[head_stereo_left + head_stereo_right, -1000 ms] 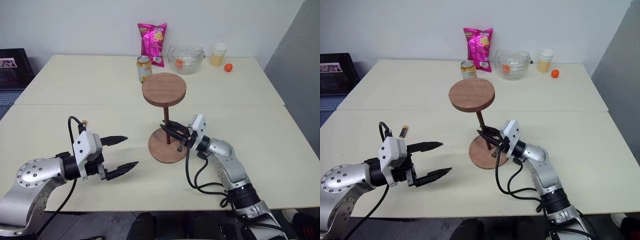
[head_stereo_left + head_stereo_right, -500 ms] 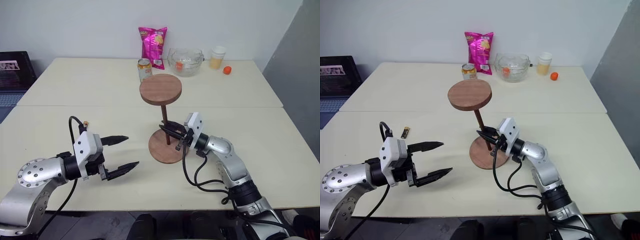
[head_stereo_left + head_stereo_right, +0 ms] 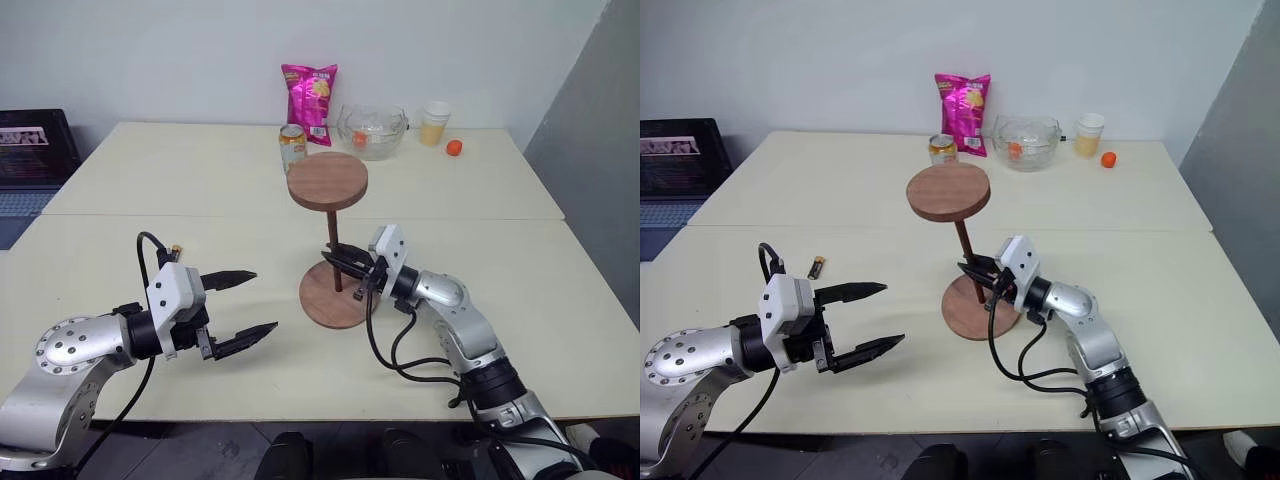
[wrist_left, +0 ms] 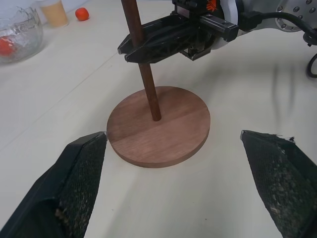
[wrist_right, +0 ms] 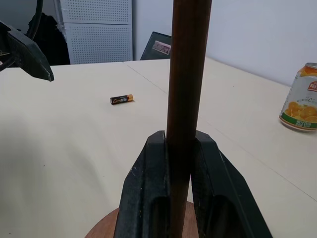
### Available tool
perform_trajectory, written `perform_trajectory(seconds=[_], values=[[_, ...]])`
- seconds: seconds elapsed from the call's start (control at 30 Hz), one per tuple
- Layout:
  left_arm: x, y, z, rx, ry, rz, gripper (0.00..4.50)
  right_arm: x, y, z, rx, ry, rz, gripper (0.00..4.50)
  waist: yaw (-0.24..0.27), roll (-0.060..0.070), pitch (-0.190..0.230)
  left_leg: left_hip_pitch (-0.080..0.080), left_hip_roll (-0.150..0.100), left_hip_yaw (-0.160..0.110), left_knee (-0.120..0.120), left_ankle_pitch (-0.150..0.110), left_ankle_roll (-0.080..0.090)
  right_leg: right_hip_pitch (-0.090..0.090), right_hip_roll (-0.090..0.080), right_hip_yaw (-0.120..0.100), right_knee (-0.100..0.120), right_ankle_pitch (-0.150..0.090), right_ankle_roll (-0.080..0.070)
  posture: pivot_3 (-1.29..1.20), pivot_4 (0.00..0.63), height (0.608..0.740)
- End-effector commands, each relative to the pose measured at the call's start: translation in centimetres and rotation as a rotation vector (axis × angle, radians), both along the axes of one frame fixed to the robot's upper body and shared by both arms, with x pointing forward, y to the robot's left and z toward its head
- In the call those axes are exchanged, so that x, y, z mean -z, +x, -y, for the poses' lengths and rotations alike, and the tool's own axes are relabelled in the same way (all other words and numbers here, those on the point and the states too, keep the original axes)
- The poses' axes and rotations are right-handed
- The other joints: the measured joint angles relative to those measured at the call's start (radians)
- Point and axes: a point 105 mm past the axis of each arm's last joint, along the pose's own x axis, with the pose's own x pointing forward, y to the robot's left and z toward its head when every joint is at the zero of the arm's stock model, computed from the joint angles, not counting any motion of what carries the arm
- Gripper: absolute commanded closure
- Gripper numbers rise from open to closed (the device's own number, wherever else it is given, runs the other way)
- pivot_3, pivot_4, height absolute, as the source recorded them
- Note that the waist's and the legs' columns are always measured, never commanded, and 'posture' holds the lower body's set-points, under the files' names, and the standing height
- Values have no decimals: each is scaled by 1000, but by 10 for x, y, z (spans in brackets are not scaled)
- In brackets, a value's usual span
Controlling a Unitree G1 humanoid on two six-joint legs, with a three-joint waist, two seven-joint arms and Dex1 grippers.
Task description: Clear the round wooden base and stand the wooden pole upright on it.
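Right hand (image 3: 338,258) clamped on wooden pole (image 3: 333,240) upright on round wooden base (image 3: 335,295), left hand (image 3: 252,302) spread apart, glass bowl (image 3: 371,131) holding something orange.

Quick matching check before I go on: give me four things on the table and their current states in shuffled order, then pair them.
1 wooden pole
2 left gripper
3 soda can
4 battery

A open, holding nothing
B lying flat on the table
C clamped in the right gripper, lower end at the round wooden base's centre
D standing near the chip bag

1-C, 2-A, 3-D, 4-B
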Motion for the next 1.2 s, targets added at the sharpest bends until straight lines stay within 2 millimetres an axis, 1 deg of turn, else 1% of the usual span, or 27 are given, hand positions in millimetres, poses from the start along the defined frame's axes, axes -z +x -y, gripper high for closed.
perform_trajectory(seconds=[0.03, 0.4, 0.53, 0.77, 0.83, 0.93, 1.0, 1.1, 1.2], values=[[-6, 1, 4, 15, 4, 36, 0, 77, 6, 33, 136, -193, -249, 4270, 0, 0, 0, 0, 0, 0, 0, 0, 0, 0, 0, 0, 0, 0, 0, 0, 150, 740], [-2, -1, 4, 20, 15, -17, 0, 71, -5, 32, 80, -198, -212, 4270, 2, 1, -1, 1, 0, -1, -1, 0, 1, -1, 0, -1, -3, -1, 0, 0, 150, 740], [0, -1, 3, 21, 29, -31, 0, 74, -3, 38, 101, -205, -229, 4270, 3, 1, -1, 1, 0, -1, -1, 0, 1, 0, 0, -1, -4, -2, 0, 0, 150, 740], [1, -1, 3, 22, 37, -35, 0, 79, -1, 39, 114, -231, -263, 4270, 6, 1, -1, 1, 0, -1, -1, -1, 1, 0, -1, -1, -5, -2, -1, 0, 150, 740], [1, -1, 3, 21, 39, -34, 0, 79, -2, 38, 106, -223, -268, 4270, 6, 1, -1, 1, 0, -1, -1, -1, 1, 0, -1, -1, -5, -4, 2, 0, 150, 740], [0, -1, 2, 16, 39, -30, 0, 70, -4, 33, 92, -197, -235, 4270, 7, 1, -1, 1, 0, -1, -2, -1, 1, 0, -1, -1, -6, -5, 2, 0, 150, 740], [0, 0, 2, 14, 40, -27, 0, 58, -6, 27, 62, -164, -189, 4270, 7, 2, -1, 1, 0, -2, -2, -1, 1, 0, -1, -1, -6, -5, 1, 0, 150, 740], [0, 0, 2, 15, 43, -21, 0, 50, -10, 23, 33, -149, -154, 4270, 8, 2, 0, 0, 0, -2, -2, -1, 1, -1, -1, -1, -7, -5, 1, 0, 150, 740], [0, 0, 3, 21, 48, -15, 0, 44, -9, 22, 45, -126, -137, 4270, 9, 2, 0, -1, 0, -2, -7, -1, 1, -1, -1, -2, -12, -4, 2, 0, 150, 740]])
